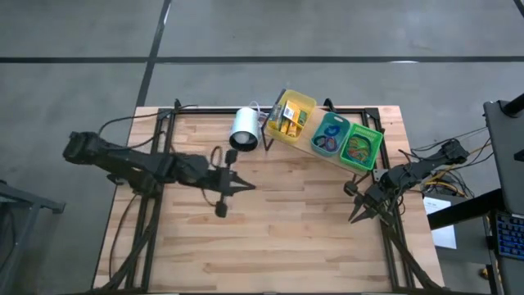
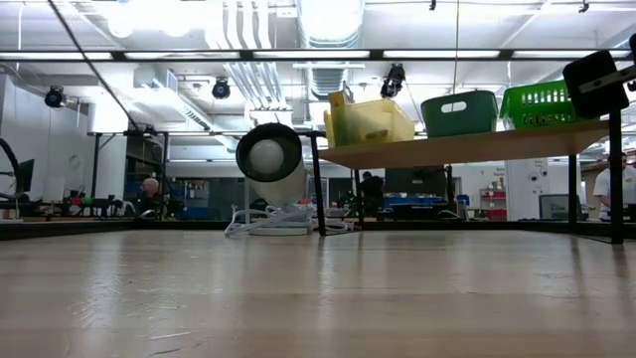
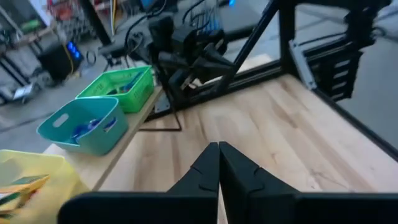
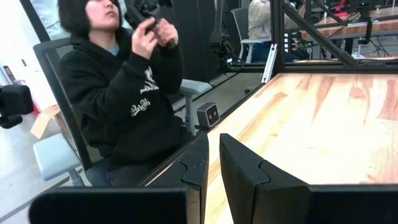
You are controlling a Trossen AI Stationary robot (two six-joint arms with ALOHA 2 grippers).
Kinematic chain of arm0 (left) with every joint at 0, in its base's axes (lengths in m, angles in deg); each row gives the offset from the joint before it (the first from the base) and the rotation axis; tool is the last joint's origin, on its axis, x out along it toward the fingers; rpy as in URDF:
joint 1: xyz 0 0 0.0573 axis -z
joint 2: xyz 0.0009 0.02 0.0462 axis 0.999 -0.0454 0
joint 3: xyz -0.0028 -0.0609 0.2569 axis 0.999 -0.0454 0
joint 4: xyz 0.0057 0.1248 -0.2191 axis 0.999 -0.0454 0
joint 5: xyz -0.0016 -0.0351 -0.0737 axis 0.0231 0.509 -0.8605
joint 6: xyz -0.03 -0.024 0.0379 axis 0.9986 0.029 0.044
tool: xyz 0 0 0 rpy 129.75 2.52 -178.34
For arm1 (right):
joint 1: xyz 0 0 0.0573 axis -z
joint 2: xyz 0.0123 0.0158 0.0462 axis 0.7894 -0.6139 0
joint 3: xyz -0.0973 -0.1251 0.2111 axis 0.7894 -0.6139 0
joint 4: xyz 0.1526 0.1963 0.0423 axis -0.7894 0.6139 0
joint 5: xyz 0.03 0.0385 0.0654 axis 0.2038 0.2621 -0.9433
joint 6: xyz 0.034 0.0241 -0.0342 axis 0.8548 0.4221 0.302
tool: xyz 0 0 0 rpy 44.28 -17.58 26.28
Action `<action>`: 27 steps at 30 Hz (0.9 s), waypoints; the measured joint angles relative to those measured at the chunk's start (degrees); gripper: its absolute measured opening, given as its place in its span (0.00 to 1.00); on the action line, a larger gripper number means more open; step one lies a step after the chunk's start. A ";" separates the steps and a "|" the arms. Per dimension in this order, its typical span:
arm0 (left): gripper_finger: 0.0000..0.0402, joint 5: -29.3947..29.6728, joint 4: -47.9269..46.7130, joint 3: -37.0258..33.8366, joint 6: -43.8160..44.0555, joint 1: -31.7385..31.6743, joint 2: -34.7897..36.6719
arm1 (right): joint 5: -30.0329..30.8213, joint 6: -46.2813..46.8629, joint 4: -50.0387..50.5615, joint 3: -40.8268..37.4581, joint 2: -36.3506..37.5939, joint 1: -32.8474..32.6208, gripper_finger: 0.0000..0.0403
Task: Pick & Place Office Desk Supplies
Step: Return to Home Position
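Note:
The supplies lie in three bins on a slanted wooden board at the table's far side. The yellow bin holds yellow boxes and a green-and-white packet. The teal bin holds blue loops, and the green bin holds orange and red ones. My left gripper is shut over the table's middle, pointing right, with its fingertips together. My right gripper hovers by the table's right edge, below the green bin. A narrow gap shows between its fingers. Neither holds anything.
A white lamp stands left of the yellow bin, with a white cable behind it. In the low view the bins sit raised on the board. A seated person is beyond the table's edge.

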 joint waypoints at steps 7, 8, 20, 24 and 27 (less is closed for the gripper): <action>0.01 -3.24 16.86 -21.05 -0.31 0.52 12.77 | -0.02 0.00 -0.02 0.00 0.00 0.00 0.10; 0.01 -3.25 19.65 -23.87 -0.32 0.52 14.60 | -0.02 0.00 0.03 0.00 0.00 0.00 0.10; 0.01 -7.97 29.01 -50.06 -6.35 0.52 43.02 | -0.01 0.00 0.01 0.00 0.02 0.00 0.10; 0.01 -7.97 30.15 -56.41 -6.57 0.52 54.77 | -0.02 0.00 0.01 0.00 0.00 0.00 0.10; 0.01 -8.23 24.45 -57.71 -7.39 0.52 63.73 | -0.02 0.00 -0.02 0.00 0.02 0.00 0.10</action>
